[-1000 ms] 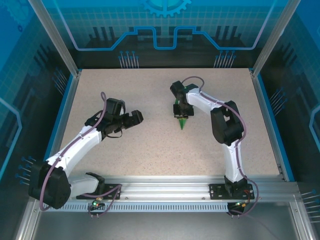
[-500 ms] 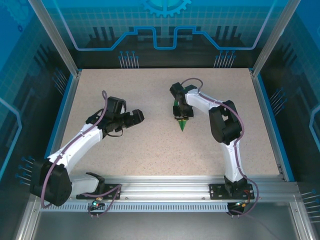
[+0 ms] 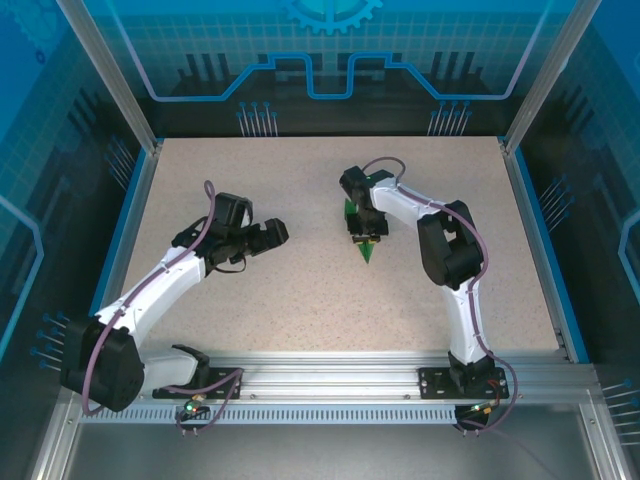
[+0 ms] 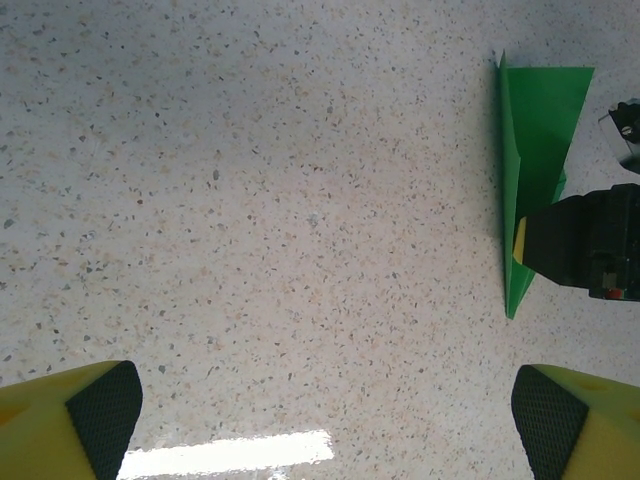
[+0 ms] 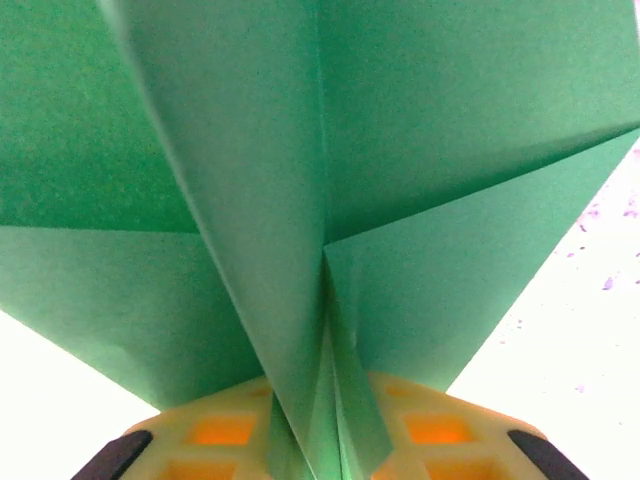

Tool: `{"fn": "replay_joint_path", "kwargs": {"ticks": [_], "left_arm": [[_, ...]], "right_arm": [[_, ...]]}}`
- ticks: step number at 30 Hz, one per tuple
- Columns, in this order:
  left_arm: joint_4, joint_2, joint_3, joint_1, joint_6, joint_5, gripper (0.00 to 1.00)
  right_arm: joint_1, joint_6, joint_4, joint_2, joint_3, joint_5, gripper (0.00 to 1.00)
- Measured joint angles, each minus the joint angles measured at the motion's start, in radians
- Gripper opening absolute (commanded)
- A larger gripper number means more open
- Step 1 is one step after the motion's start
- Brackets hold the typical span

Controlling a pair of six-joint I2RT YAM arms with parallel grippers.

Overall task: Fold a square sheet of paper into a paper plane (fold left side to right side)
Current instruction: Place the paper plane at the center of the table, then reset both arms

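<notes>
The paper plane (image 3: 366, 249) is a slim green dart near the table's middle, its point toward the near edge. My right gripper (image 3: 362, 228) is opening around its centre fold, and the wings (image 5: 430, 200) spread wide across the right wrist view above the yellow fingers (image 5: 440, 430). In the left wrist view the plane (image 4: 535, 150) lies at the right edge, with the black right gripper (image 4: 590, 250) over it. My left gripper (image 3: 272, 236) hangs open well to the left of the plane, its pads (image 4: 100, 410) wide apart over bare table.
The speckled table (image 3: 300, 290) has blue rails at its sides and an aluminium rail along the near edge (image 3: 330, 365). A glare strip (image 4: 225, 455) shows on the surface under the left gripper.
The right gripper has shifted the plane slightly; a bit more green shows behind the gripper. The left arm has barely moved.
</notes>
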Motion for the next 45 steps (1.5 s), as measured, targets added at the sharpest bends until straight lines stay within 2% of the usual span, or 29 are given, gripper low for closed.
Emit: {"fn": "replay_joint_path", "kwargs": {"ticks": [9, 13, 15, 19, 25, 29, 34, 39, 45], "left_arm": [[-0.007, 0.0, 0.018, 0.005, 0.0, 0.014, 0.99], [-0.007, 0.0, 0.018, 0.019, 0.0, 0.024, 0.99], [-0.005, 0.0, 0.018, 0.031, 0.0, 0.024, 0.99], [0.015, -0.013, 0.018, 0.056, 0.0, -0.004, 0.99], [0.13, -0.117, -0.037, 0.066, 0.02, -0.182, 0.99], [0.279, -0.196, -0.15, 0.067, 0.074, -0.339, 0.99], [0.402, -0.217, -0.268, 0.069, 0.201, -0.5, 0.99], [0.481, -0.141, -0.278, 0.07, 0.304, -0.635, 0.99], [0.632, 0.019, -0.336, 0.07, 0.435, -0.697, 0.99]], "right_arm": [[0.016, -0.003, -0.029, -0.076, -0.006, 0.027, 0.39], [0.027, -0.003, -0.034, -0.164, -0.052, 0.053, 0.49], [0.031, -0.008, -0.04, -0.233, -0.089, 0.075, 0.55], [0.032, -0.029, -0.03, -0.443, -0.186, 0.145, 0.73], [0.0, -0.101, 0.092, -0.835, -0.387, 0.277, 0.99], [-0.083, -0.155, 0.254, -1.038, -0.587, 0.344, 1.0], [-0.203, -0.222, 0.52, -1.147, -0.877, 0.365, 1.0], [-0.307, -0.285, 0.756, -1.08, -1.084, 0.33, 1.0], [-0.332, -0.372, 1.07, -0.975, -1.217, 0.27, 1.0]]}}
